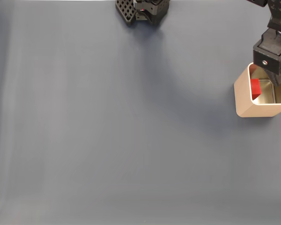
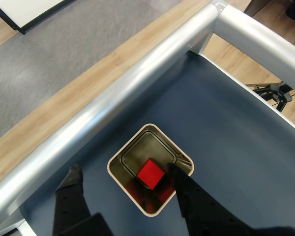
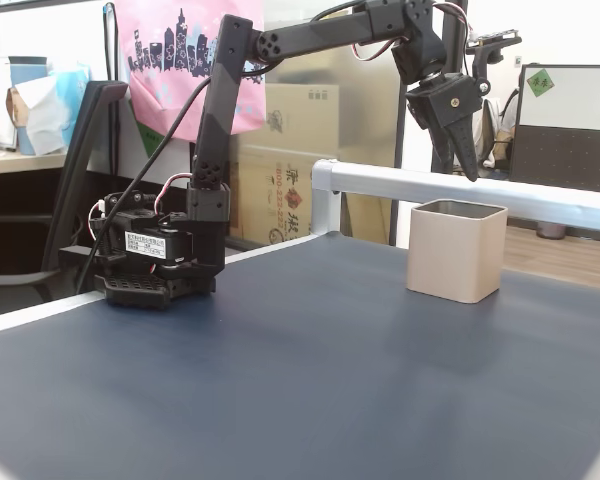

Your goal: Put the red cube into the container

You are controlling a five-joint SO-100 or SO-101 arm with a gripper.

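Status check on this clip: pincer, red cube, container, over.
Pincer open, empty, hanging above the container. Red cube down inside the tin, against a wall. Nothing in the way.

Open ground: the dark blue-grey worktop [image 1: 107,131] lies bare from the arm's black base [image 3: 155,270] across to the tin.
Obstacle on the surface: the square beige tin container with rounded corners [image 3: 456,250] stands near the worktop's edge.
Edge barrier: a silver metal rail [image 2: 137,83] runs just beyond the tin.
Tin opening: unobstructed from above; the small red cube [image 2: 151,174] takes up part of the inside.
Overhead: the black pincer [image 3: 470,165] hangs above the tin, jaws spread, clear of the rim.
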